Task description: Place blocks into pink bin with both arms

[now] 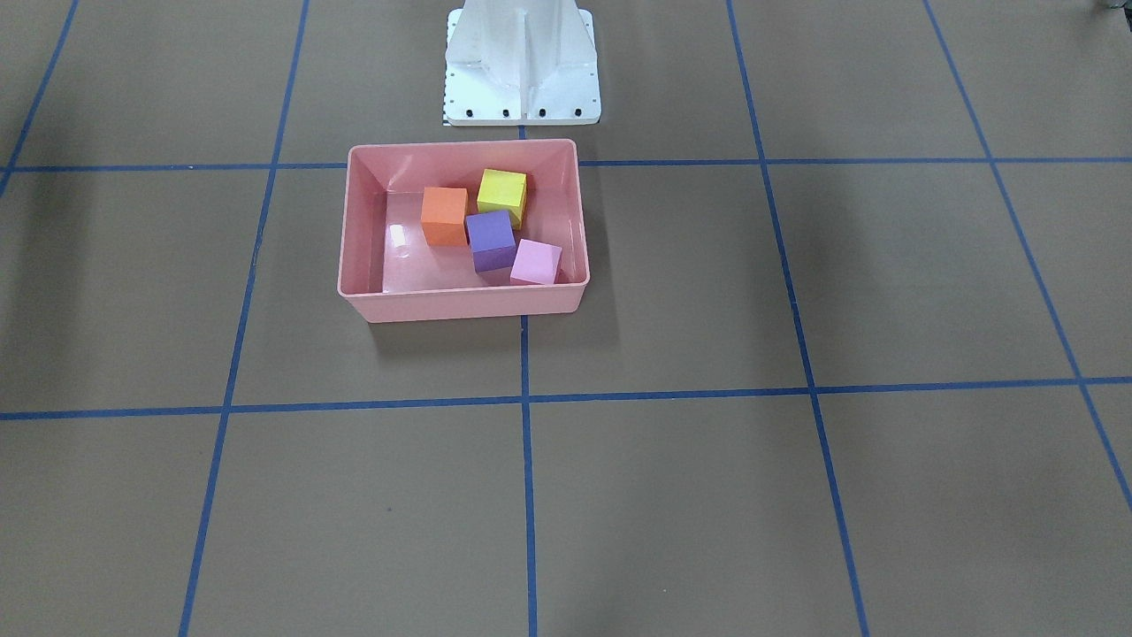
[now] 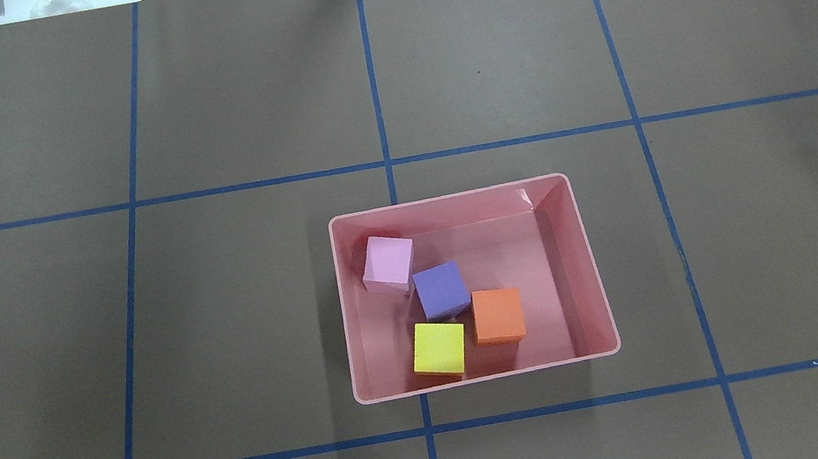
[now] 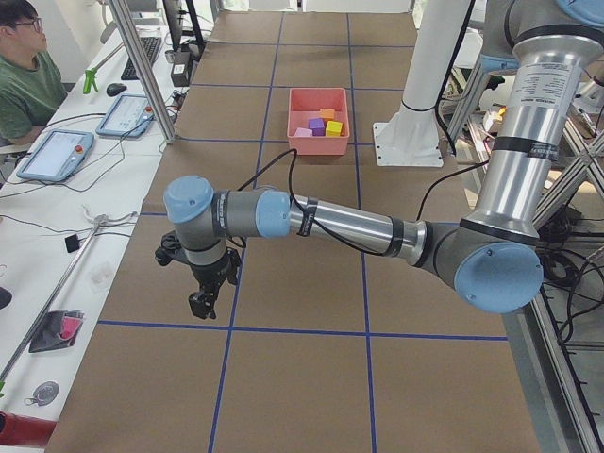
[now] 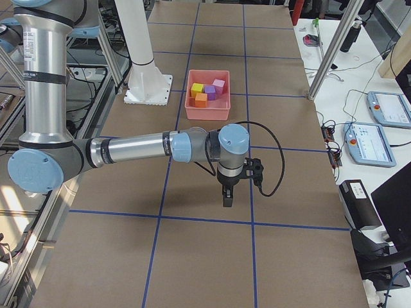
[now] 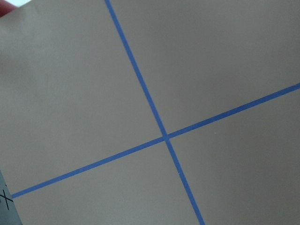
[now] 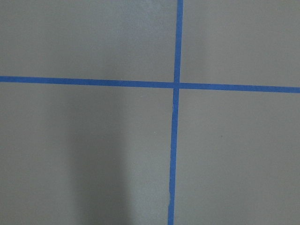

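The pink bin (image 1: 464,305) stands on the brown table near the robot's base. Inside it lie the orange block (image 1: 444,215), the yellow block (image 1: 501,195), the purple block (image 1: 490,237) and the light pink block (image 1: 536,262). The overhead view shows the bin (image 2: 579,276) with all of them inside. My left gripper (image 3: 200,304) hangs over the table far from the bin; it shows only in the left side view, and it is open. My right gripper (image 4: 227,200) hangs over the table at the other end, seen only in the right side view, state unclear. Both wrist views show bare table and tape.
The white base pedestal (image 1: 522,62) stands just behind the bin. Blue tape lines (image 2: 373,86) grid the table. An operator (image 3: 24,85) sits at a side bench with tablets (image 3: 55,154). The right side view shows the same bench with tablets (image 4: 369,142) from the other end.
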Tool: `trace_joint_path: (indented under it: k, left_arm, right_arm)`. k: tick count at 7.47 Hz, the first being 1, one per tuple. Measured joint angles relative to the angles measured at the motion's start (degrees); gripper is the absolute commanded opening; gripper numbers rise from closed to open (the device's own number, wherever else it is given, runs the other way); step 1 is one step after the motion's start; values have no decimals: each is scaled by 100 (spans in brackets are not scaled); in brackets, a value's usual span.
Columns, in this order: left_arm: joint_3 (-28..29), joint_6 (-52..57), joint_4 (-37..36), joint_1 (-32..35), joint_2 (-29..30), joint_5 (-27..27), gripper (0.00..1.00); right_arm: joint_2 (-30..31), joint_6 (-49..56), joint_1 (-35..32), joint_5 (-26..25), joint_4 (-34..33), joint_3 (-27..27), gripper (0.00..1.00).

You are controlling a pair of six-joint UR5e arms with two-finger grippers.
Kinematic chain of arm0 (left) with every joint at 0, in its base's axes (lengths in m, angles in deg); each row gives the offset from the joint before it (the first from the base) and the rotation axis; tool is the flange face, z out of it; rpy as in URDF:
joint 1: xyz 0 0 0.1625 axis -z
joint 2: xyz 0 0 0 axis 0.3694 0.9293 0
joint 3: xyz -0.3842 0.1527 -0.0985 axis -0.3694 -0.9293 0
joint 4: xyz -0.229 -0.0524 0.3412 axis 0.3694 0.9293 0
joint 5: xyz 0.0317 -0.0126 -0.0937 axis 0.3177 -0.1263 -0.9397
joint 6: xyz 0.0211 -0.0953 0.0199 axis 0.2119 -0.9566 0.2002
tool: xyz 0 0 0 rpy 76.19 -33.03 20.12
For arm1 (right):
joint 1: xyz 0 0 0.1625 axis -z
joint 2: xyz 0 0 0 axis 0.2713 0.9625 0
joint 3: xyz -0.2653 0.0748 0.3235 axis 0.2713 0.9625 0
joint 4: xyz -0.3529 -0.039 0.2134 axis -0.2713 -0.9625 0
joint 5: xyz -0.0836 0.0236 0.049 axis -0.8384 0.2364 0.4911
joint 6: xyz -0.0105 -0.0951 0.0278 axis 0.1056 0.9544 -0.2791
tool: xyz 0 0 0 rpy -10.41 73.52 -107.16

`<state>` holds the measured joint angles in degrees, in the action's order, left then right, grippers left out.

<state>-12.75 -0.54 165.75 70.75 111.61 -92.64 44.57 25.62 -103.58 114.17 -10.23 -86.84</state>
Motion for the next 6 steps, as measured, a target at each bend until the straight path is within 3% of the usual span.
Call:
trace_joint_path:
  k: [2,6]
  left_arm:
    - [-274,-917,604,-17,-422,-143,100]
    - [-651,-1265,696,-131,-701,-207,100]
  right_arm:
    - [78,6,-5,9,0,5,99]
    - [168,6,-57,24,0,52,99]
